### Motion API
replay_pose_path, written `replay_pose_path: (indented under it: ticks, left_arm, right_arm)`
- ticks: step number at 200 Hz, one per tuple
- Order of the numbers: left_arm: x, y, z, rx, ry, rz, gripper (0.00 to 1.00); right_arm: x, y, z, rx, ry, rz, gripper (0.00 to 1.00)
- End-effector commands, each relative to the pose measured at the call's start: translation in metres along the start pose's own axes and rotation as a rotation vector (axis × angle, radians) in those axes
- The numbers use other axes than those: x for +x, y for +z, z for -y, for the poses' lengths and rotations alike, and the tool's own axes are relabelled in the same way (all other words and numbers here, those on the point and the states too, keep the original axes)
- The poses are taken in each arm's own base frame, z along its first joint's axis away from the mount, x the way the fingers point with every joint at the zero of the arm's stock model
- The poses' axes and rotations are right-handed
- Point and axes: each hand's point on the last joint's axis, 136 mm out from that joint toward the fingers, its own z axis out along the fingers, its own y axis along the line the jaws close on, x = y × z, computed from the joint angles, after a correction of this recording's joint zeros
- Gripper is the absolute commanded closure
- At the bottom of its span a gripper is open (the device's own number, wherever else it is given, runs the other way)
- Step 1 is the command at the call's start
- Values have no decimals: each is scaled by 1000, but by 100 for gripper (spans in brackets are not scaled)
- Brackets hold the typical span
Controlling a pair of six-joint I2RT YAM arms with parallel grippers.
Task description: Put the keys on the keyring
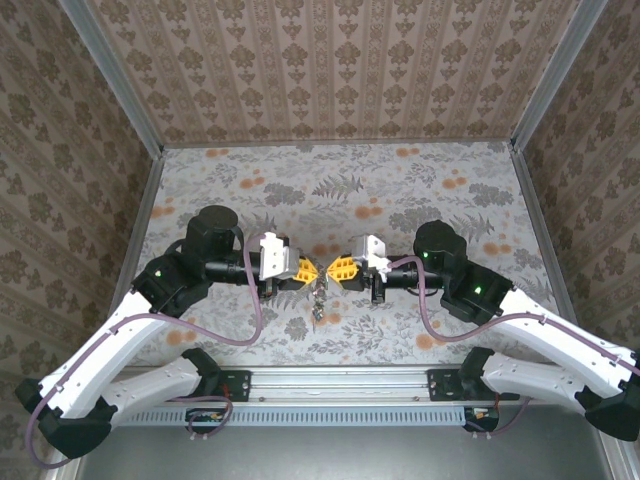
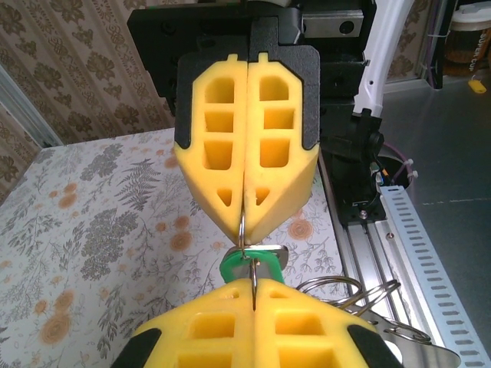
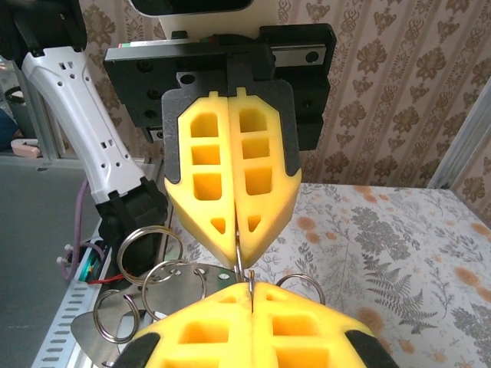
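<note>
My two grippers meet tip to tip above the middle of the table, left gripper (image 1: 303, 269) and right gripper (image 1: 338, 269). Each is shut on its own thin metal piece (image 2: 242, 234), seen edge-on, the two slightly offset side by side. A green-headed key (image 2: 247, 261) hangs right between the tips. In the right wrist view the same two metal pieces meet between the left gripper (image 3: 238, 259) and my right gripper (image 3: 251, 287). Red and blue keys are out of view.
A flat metal tag (image 3: 173, 287) carrying several loose split rings (image 3: 150, 253) (image 1: 318, 305) dangles beside the pinched pieces and hangs below the grippers. The floral table (image 1: 400, 190) stretches behind, walled on three sides; the aluminium rail (image 1: 340, 378) runs along the near edge.
</note>
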Motion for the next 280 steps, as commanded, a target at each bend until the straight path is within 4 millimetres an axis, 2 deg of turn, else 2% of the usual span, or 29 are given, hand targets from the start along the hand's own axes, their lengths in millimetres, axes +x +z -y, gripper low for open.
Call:
replay_pose_path:
  ticks: [1, 71, 185, 280]
  left_arm:
    - [-12, -4, 3, 4, 18, 44, 100]
    - [-11, -4, 1, -1, 16, 38, 100]
    - [-14, -6, 3, 5, 21, 43, 100]
    - [-16, -8, 8, 4, 37, 49, 100]
  right_arm:
    - [-6, 0, 1, 4, 2, 26, 100]
    - [-7, -1, -8, -45, 10, 27, 100]
    - [-16, -8, -9, -36, -3, 39, 100]
    - [-15, -2, -6, -38, 18, 43, 100]
